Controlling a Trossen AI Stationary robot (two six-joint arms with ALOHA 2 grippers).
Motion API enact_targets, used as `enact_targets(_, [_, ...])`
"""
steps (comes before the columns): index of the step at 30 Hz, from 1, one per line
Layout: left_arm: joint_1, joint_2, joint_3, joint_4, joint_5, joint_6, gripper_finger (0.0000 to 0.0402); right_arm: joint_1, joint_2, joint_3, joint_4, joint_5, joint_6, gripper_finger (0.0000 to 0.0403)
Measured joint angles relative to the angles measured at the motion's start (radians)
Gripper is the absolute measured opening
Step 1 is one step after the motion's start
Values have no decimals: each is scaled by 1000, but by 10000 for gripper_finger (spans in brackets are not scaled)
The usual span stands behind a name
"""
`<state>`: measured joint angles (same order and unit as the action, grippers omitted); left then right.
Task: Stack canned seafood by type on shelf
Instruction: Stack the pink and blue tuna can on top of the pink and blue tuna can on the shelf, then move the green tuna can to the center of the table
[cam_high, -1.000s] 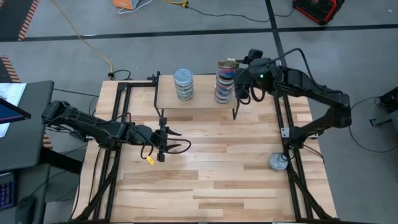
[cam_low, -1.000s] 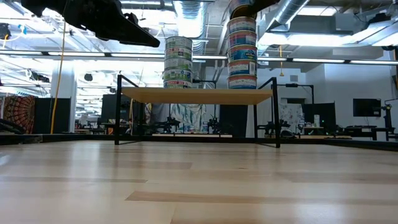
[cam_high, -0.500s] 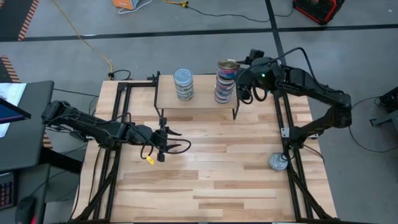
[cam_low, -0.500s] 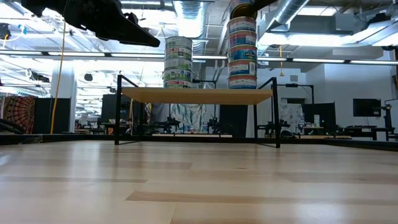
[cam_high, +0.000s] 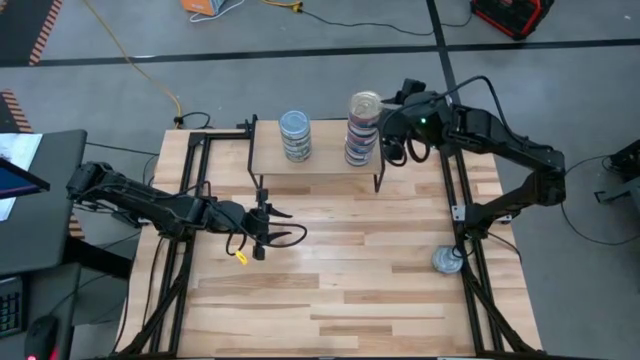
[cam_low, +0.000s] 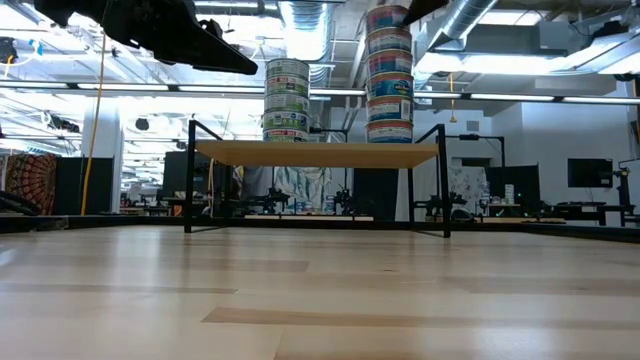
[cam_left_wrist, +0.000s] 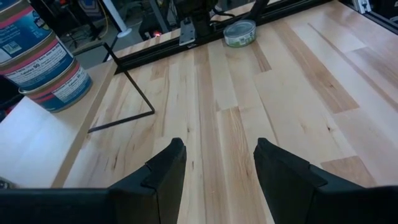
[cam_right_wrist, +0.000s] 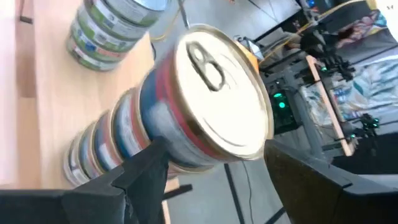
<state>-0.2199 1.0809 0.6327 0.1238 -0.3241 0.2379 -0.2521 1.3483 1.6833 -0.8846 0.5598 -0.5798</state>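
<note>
**Tins stand in two stacks on the shelf, one tin left out on the worktop**

Tins are gathered on the shelf, a small wood-topped platform on thin black legs at the far side of the worktop. Two stacks stand on it, well apart: a shorter stack of greenish-labelled tins toward the left, and a taller stack with blue and reddish labels toward the right.

The right gripper is at the top of the taller stack. In the right wrist view its jaws stand on either side of the top tin, a gold-lidded one with a pull ring; whether they press on it or merely flank it cannot be told.

The left gripper hovers over the worktop in front of the shelf's left legs, jaws parted with nothing between them. A small yellow tag hangs just beside it.

One loose tin lies near the worktop's right edge, against the black frame rail that runs along that side. A matching rail borders the left side. Beyond the worktop lie a yellow cable on the floor and a red case.
</note>
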Motion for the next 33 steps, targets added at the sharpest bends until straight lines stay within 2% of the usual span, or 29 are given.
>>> enact_targets(9, [0,0,0,-2,4,0,183,40,0,0,4,14,7,301])
enact_targets(12, [0,0,0,-11,4,0,183,81,-4,14,-40,54,17,301])
enact_targets(17, [0,0,0,-12,3,8,183,159,-11,68,-133,73,170,301])
enact_targets(21, [0,0,0,-9,-15,11,183,226,-5,67,-322,67,358,301])
enact_targets(24, [0,0,0,0,-17,2,183,275,0,60,-487,6,555,301])
enact_targets(27, [0,0,0,19,-19,-19,183,321,11,3,-551,-107,725,301])
enact_targets(33, [0,0,0,79,-32,-54,183,425,35,-263,-564,-307,927,301])
